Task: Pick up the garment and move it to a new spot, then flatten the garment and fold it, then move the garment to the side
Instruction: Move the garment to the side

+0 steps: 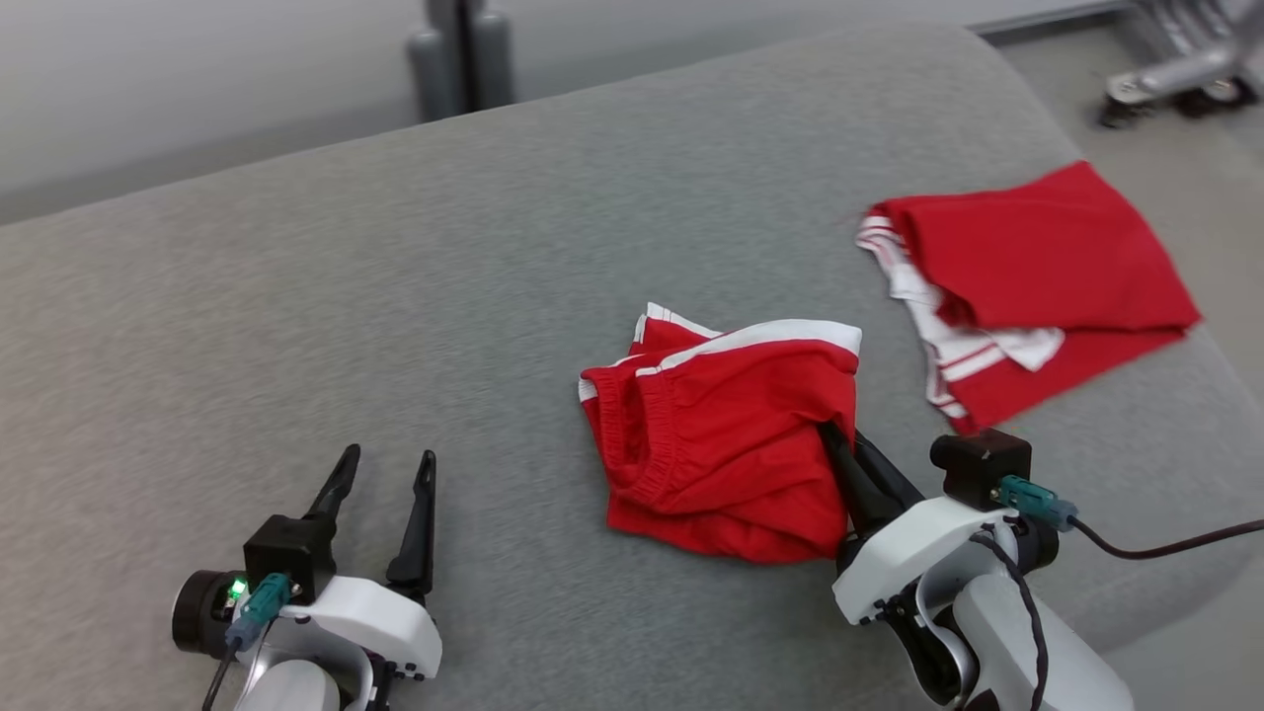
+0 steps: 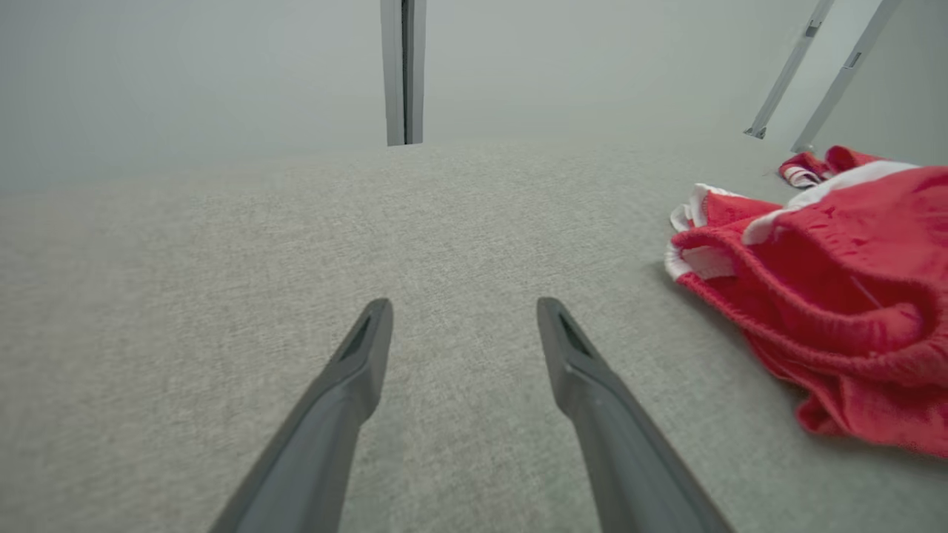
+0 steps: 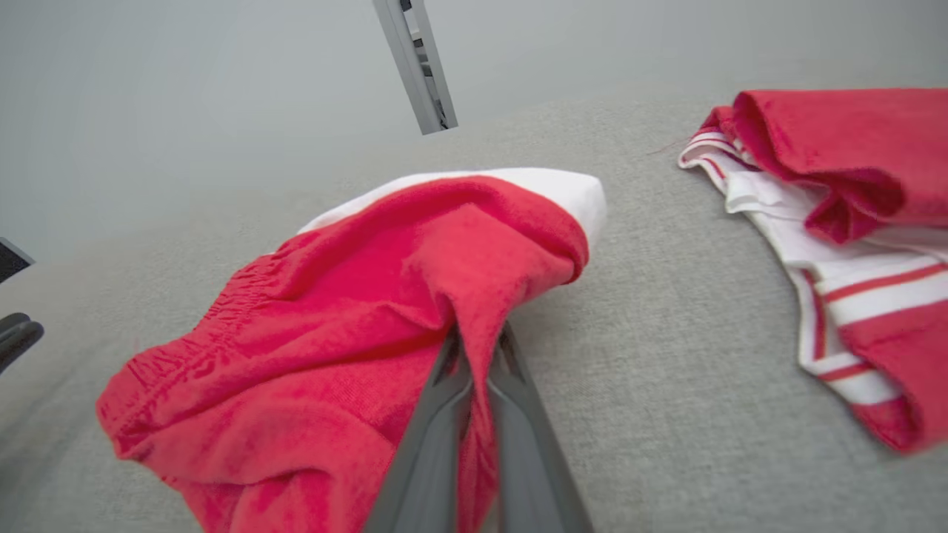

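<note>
A grey fabric-covered surface (image 1: 395, 326) carries a crumpled red garment (image 1: 721, 434) with white trim near its middle and, a small gap away toward its rounded right edge, a folded red-and-white garment (image 1: 1037, 286) lying flat.

Light's soft, even, seems from above; everything reads matte. Head view: bright enough, crisp mid-frame, weave of grey padded surface (image 1: 296, 316) readable; bg at top goes soft. Thin shadow hugs lower edge of red shorts (image 1: 721, 444). Left wrist view: wide-angle stretch, far wall (image 2: 185, 74) a hazy wash, left tool (image 2: 463, 307) slightly soft near lens. Right wrist view: folded red cloth (image 3: 837, 148) smears at right edge, post (image 3: 418, 66) leans w/ distortion.
</note>
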{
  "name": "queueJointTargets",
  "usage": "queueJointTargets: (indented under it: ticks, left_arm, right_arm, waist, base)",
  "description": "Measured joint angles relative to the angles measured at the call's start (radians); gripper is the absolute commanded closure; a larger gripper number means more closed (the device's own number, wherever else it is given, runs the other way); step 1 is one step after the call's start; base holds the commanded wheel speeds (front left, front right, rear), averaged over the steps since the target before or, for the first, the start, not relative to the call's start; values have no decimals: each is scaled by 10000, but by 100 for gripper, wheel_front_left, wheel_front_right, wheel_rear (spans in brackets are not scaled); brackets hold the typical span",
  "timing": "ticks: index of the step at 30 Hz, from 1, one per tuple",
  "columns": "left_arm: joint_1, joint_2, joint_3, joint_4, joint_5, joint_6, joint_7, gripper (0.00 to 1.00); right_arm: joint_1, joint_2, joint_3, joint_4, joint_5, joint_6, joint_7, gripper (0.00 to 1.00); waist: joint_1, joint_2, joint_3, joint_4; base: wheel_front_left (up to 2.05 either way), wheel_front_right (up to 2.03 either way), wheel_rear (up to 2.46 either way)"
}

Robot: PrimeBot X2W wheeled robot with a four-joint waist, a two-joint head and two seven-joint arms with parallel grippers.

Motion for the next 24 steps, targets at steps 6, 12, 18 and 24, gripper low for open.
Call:
queueJointTargets:
  ticks: [6, 12, 18, 24]
  left_arm:
    - [-175, -15, -107, -50, 259, -90, 0, 0]
    - [-349, -12, -104, -79, 378, -226, 0, 0]
    - [-508, -6, -100, -84, 497, -313, -4, 0]
    - [-637, 0, -50, -75, 535, -374, -29, 0]
  right_arm:
    - [-70, -12, -412, -130, -481, 2, 0, 100]
    - [-703, -163, -936, -88, -1185, 2, 0, 100]
    - [-2020, -1083, -1400, 734, -2128, 2, 0, 100]
    - [-3259, -2591, -1923, 2255, -3419, 4, 178, 100]
  waist:
    - [0, 0, 249, -949]
    - [0, 0, 681, -972]
    - [0, 0, 908, -421]
    - [0, 0, 1123, 307]
  base:
    - [0, 0, 0]
    - [0, 0, 0]
    - [0, 0, 0]
    - [0, 0, 0]
